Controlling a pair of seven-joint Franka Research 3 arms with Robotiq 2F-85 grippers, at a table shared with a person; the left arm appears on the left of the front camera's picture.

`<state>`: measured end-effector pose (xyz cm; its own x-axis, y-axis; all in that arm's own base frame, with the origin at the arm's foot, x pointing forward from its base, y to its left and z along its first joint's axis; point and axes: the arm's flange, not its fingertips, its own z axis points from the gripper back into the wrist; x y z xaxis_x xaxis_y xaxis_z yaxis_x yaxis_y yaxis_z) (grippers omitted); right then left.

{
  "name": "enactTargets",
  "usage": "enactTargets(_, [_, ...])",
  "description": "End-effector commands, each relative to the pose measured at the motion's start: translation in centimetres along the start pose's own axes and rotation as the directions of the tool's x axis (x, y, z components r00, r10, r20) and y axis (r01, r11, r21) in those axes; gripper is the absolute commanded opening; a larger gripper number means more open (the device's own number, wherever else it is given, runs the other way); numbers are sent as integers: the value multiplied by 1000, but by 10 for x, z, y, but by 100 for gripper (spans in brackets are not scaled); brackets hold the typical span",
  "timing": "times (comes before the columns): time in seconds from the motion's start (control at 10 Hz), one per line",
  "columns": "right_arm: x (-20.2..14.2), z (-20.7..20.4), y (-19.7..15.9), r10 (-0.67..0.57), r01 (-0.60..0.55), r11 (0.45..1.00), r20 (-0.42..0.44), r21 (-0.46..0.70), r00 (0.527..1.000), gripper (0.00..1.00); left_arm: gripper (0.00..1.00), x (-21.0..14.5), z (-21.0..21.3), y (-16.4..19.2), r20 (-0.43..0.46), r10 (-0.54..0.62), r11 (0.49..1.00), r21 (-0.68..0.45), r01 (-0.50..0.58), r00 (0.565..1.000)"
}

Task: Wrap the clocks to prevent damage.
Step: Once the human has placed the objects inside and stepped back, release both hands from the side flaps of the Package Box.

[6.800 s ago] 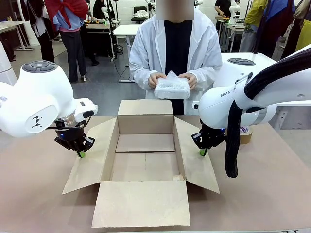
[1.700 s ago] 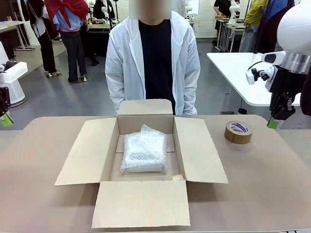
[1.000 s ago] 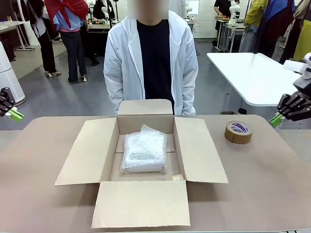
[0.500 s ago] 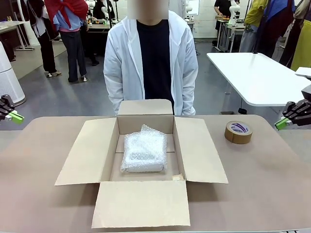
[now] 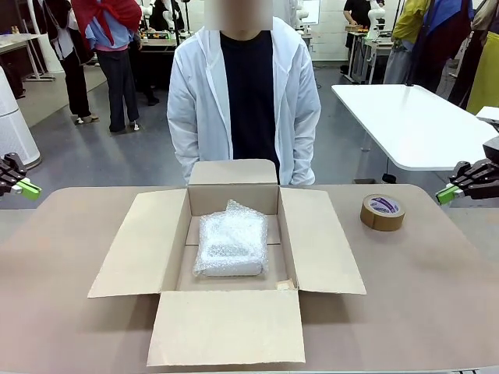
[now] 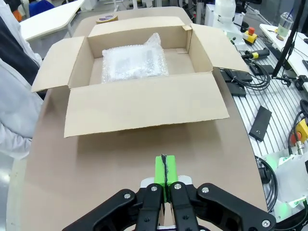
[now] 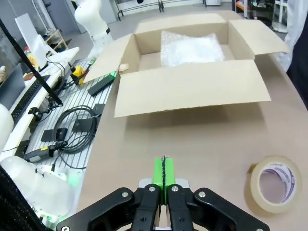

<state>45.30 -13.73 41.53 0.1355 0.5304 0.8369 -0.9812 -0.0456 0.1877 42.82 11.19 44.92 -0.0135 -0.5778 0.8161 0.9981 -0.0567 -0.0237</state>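
"Where do we find the clocks (image 5: 231, 240)?"

"We see them as one bubble-wrapped bundle lying flat on the floor of the open cardboard box (image 5: 316, 249), toward its far wall. No clock face shows through the wrap. The side and near flaps are spread out, and so is the far flap."

"And our own hands?"

"Our left hand (image 5: 31, 189) is clenched tight on nothing, out at the left edge of the counter (image 5: 421, 304), well apart from the box. Our right hand (image 5: 442, 195) is clenched too and empty, out by the right edge. It is near the tape roll (image 5: 382, 212) but apart from it."

"The tape?"

"It lies flat on the counter, to the right of the box."

"The person (image 5: 245, 101)?"

"They stand just behind the far flap in a white coat."
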Motion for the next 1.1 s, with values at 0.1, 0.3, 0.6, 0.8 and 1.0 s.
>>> enactTargets(0.1, [0,0,0,0,0,1000,0,0,1000,1,1,0,0,0,0,0,1000,0,0,1000])
enactTargets(0.3, [0,0,0,0,0,1000,0,0,1000,1,1,0,0,0,0,0,1000,0,0,1000])
enactTargets(0.6, [0,0,0,0,0,1000,0,0,1000,1,1,0,0,0,0,0,1000,0,0,1000])
enactTargets(0.8, [0,0,0,0,0,1000,0,0,1000,1,1,0,0,0,0,0,1000,0,0,1000])
enactTargets(1.0, [0,0,0,0,0,1000,0,0,1000,1,1,0,0,0,0,0,1000,0,0,1000])
